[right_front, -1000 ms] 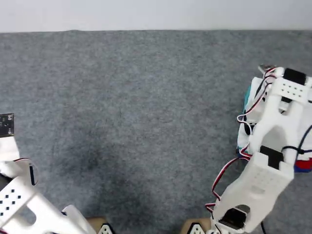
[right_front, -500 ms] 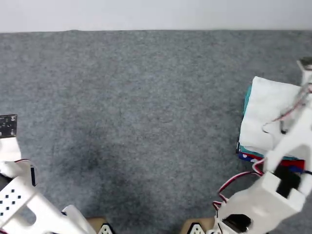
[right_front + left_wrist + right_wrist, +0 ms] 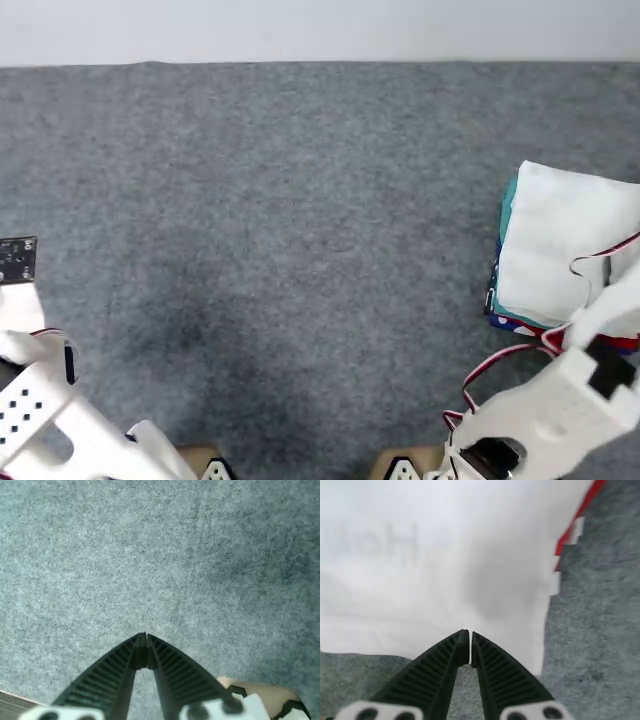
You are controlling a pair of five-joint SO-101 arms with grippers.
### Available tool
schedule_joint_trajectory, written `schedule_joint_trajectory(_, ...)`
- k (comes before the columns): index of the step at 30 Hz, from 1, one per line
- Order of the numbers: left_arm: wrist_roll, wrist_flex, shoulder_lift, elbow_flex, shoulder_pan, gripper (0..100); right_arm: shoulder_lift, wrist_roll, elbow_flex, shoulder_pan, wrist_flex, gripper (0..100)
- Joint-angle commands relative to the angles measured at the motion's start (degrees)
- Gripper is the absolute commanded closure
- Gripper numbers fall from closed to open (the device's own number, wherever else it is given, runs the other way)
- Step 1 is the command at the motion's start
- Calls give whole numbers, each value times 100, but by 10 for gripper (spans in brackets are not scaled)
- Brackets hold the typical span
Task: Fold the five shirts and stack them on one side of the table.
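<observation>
A stack of folded shirts (image 3: 560,255) lies at the table's right edge, a white shirt (image 3: 435,555) on top with teal, blue and red layers showing beneath it. My right arm (image 3: 560,410) is at the front right, near the stack's front corner. Its gripper (image 3: 470,647) is shut and empty, held above the white shirt's edge where a red shirt edge (image 3: 575,522) peeks out. My left arm (image 3: 40,410) rests at the front left corner. The left gripper (image 3: 146,652) is shut with nothing in it, above bare grey carpet.
Grey carpet (image 3: 280,230) covers the table. A pale wall (image 3: 320,30) runs along the far edge. A wooden piece (image 3: 255,692) shows near the left gripper's base.
The right arm has pulled back from over the stack toward the front right, uncovering the white top shirt. The left arm has stayed put.
</observation>
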Motion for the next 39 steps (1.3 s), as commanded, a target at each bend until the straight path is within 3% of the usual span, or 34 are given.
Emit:
schedule_joint_trajectory(1, -18, 431, -97, -585, 44, 993, -901, 9, -325, -57, 215, 990)
schedule_joint_trajectory(3, 79, 448, -167, -734, 44, 993, -1200, 0, -316, -136, 224, 990)
schedule_joint_trajectory(6, 914, 440, -580, -831, 185, 993, -1701, -149, 62, -312, 224, 990)
schedule_joint_trajectory(9, 2110, 448, -1336, -787, 835, 993, -2448, -967, 949, -576, 224, 990)
schedule_joint_trajectory(11, 2541, 422, -1996, -804, 1495, 993, -3055, -1635, 1714, -831, 224, 990)
schedule_joint_trajectory(16, 2602, -316, -3552, -145, 2989, 994, -4716, -2813, 3543, -1596, -22, 990)
schedule_joint_trajectory(23, 2611, -1477, -5134, 2000, 3103, 994, -6967, -3833, 5952, -2501, -1640, 990)
schedule_joint_trajectory(30, 2611, -1916, -5327, 3143, 3262, 994, -8822, -3938, 8299, -3134, -2914, 990)
schedule_joint_trajectory(34, 2611, -1820, -5327, 3591, 4273, 994, -9622, -3930, 9363, -3644, -3336, 990)
schedule_joint_trajectory(39, 2611, -2365, -5327, 4295, 5310, 994, -10519, -3930, 10505, -4180, -3697, 990)
